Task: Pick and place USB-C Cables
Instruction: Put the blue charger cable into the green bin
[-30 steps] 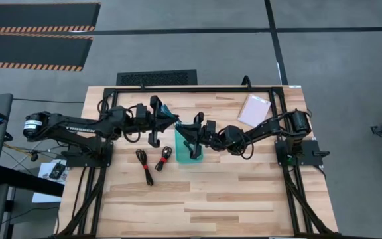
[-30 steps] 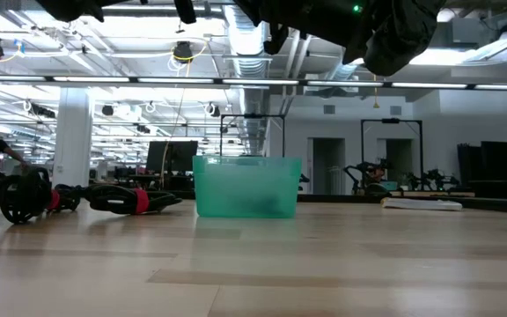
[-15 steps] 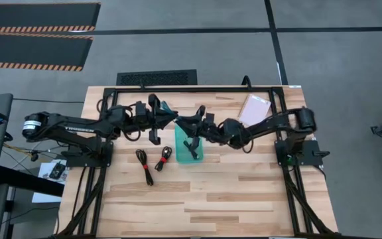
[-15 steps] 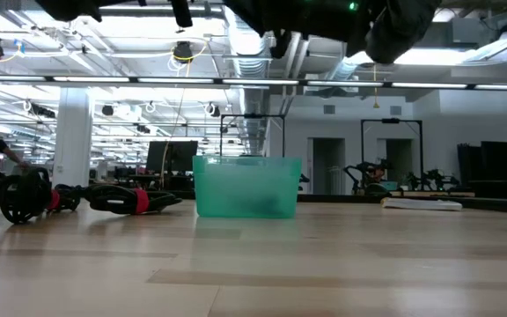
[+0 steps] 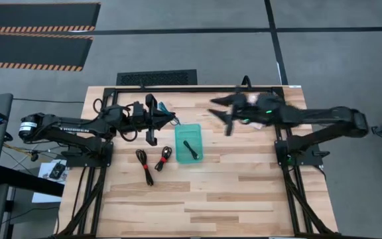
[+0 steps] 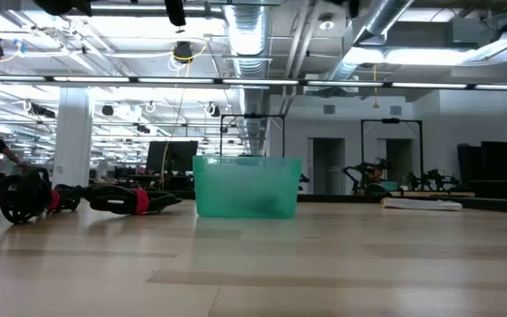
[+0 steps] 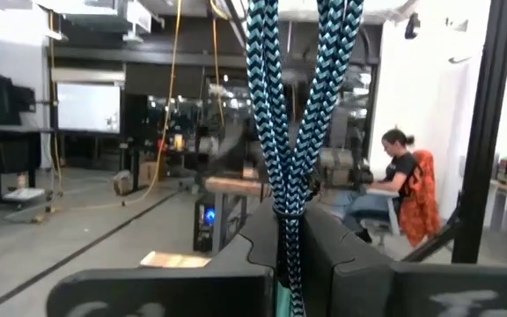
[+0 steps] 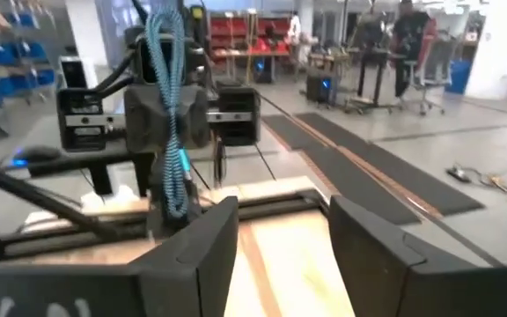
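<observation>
My left gripper (image 5: 170, 118) is up over the table's far left part, shut on a teal-blue braided USB-C cable (image 7: 289, 114). That cable (image 8: 170, 132) also shows in the right wrist view. The translucent teal tray (image 5: 180, 154) stands mid-table with a black cable (image 5: 190, 147) lying in it. Two black cables with red ties (image 5: 144, 166) (image 5: 164, 158) lie on the wood left of the tray. My right gripper (image 8: 275, 255) is open and holds nothing. It is raised over the far right part (image 5: 219, 113), apart from the tray. My left gripper pinches several strands of the teal cable's bundle (image 7: 289, 231) between its two fingers. The fingers come about level from the table's left. The cable is lifted clear of the table, its long loops (image 8: 176, 189) standing up above the fingers and a shorter end hanging below.
A black metal frame (image 5: 197, 88) runs around the table's far edge and sides. A flat white pad (image 6: 421, 204) lies at the far right. Bare wood spreads across the near half of the table (image 5: 211, 199).
My right gripper has risen from the tray and drawn back fast toward the table's far right. The black cable it stood over now lies uncovered in the tray. My left gripper has kept the teal cable where it was.
</observation>
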Robot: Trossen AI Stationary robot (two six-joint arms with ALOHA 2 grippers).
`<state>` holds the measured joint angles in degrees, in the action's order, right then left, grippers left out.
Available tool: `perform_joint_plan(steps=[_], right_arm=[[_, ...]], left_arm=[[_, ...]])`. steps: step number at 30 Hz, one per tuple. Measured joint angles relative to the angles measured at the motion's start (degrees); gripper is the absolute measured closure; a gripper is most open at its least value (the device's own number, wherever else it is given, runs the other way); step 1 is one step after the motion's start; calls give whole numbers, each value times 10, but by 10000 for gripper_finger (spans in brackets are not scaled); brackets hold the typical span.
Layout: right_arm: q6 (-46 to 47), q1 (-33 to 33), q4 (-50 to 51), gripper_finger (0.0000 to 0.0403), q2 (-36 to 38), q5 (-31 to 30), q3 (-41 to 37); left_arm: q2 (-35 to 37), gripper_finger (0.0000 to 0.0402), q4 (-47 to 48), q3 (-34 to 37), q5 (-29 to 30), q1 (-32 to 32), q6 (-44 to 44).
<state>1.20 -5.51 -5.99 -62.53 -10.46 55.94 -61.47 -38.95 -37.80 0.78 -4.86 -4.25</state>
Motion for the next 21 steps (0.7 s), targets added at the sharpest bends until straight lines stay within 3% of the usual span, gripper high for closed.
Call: perform_joint_plan(steps=[4,8,21], right_arm=[[4,-3,138,195,114,-1,0],[32,6,212,197,211,0,-3],[74,48,108,198,482,-17,-224]], left_arm=[[0,401,12,0,0,0,0],[-1,401,22,0,1,0,0],[-62,401,19,-1,-9,0,-16]])
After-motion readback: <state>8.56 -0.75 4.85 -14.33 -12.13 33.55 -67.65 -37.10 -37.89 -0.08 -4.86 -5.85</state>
